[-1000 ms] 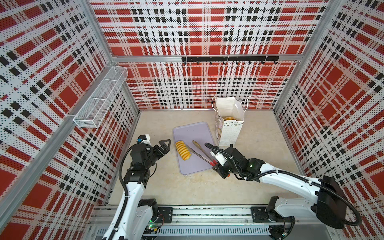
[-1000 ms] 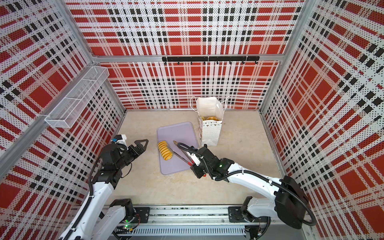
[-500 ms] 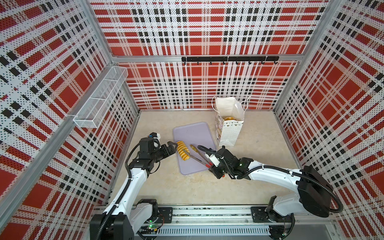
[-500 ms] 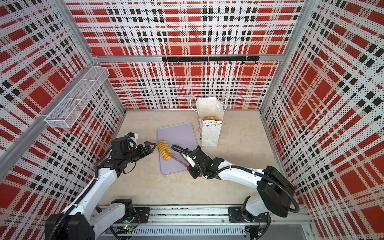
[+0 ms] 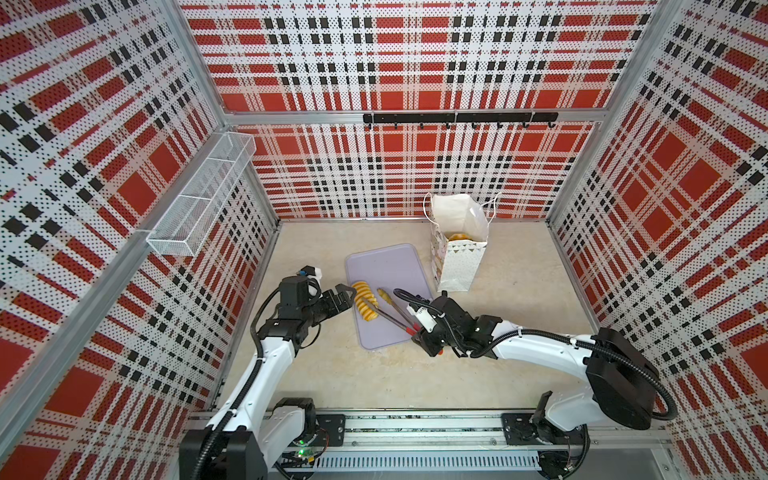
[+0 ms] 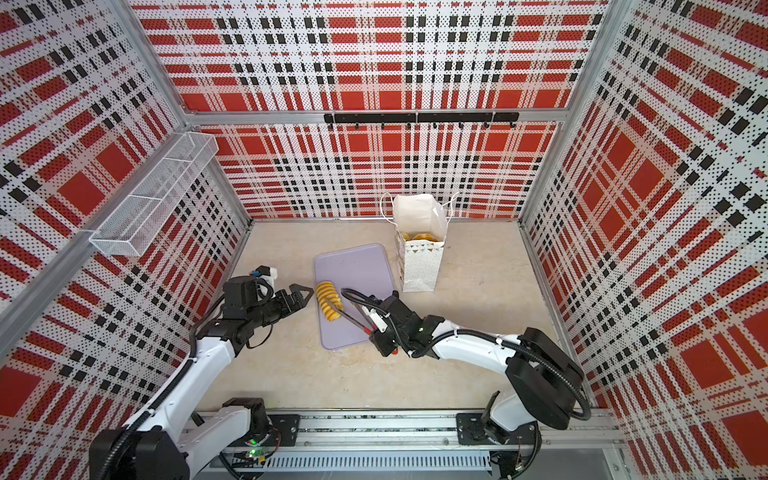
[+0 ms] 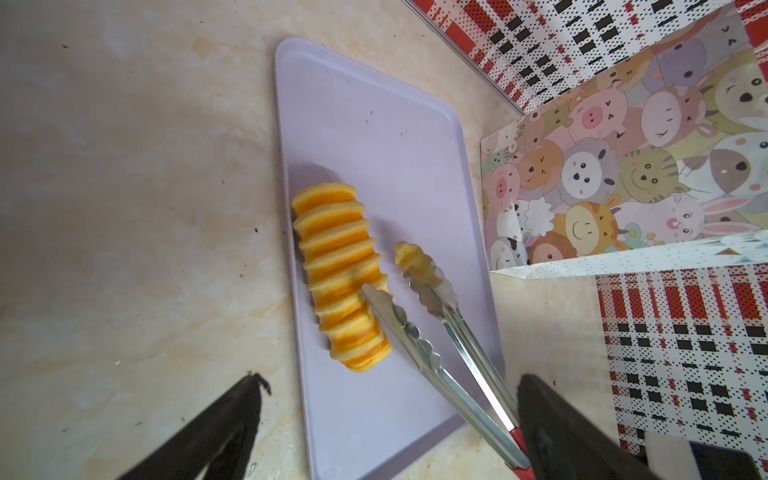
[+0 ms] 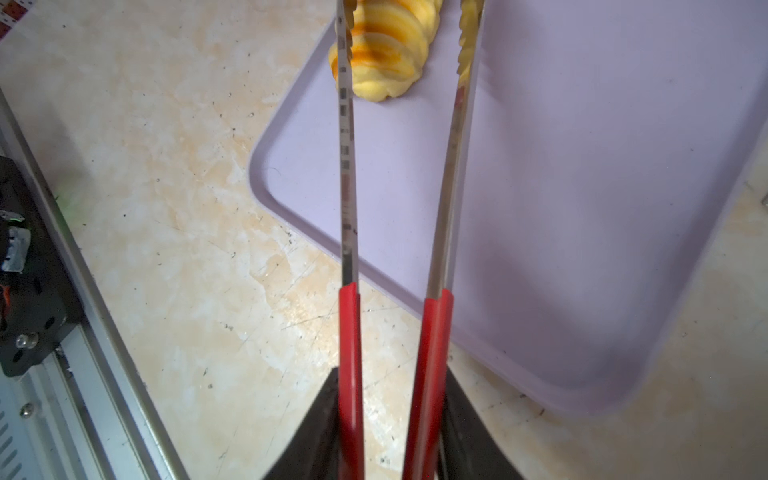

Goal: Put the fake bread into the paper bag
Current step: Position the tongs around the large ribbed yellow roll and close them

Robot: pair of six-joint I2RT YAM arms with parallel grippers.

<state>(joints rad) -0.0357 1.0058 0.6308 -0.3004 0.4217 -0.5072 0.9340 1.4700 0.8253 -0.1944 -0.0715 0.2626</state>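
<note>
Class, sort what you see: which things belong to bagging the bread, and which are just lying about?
In use: ribbed bread, paper bag, tongs in the right hand, tray under the bread.
Lying about: wire basket, hook rail.

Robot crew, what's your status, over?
Left gripper open, empty. Right gripper shut on tongs, tips at ribbed loaf on tray. Nothing blocking paper bag.

Lighting/img quality: scene was lit bright & even, diffuse.
Soft shadow was cast by ribbed bread [image 7: 338, 274] on tray [image 7: 374, 124]; glint was seen on tongs [image 7: 415, 345]; wall lines were bowed at top-view edges; left gripper fingers [image 7: 237, 411] were blurred, out of focus.
</note>
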